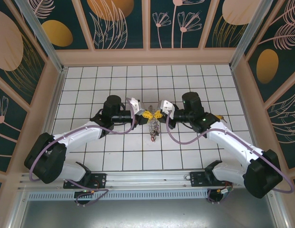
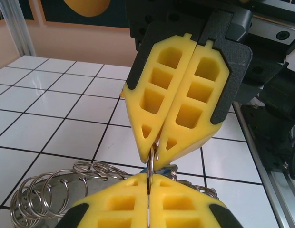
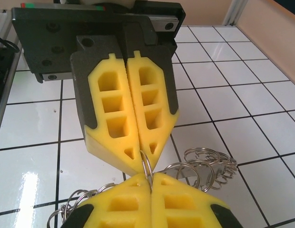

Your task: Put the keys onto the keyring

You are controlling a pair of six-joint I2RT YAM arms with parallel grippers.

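Keyring (image 3: pixel 145 164): thin, shiny bare metal. Fingers (image 3: pixel 114 128): smooth matt yellow plastic. Table tiles (image 3: pixel 33 128): glossy white, reflective.

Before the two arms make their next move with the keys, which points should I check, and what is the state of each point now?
1. Left gripper shut on the thin metal ring: ok.
2. Right gripper shut on the same ring: ok.
3. The two grippers meet tip to tip, with the ring running between them: ok.
4. Split of the ring opened for a key: cannot tell, because the yellow fingers cover it.
5. A key lined up at the ring: cannot tell. No key shows at the tips.
6. Bunch of small rings hangs free of the table: cannot tell.
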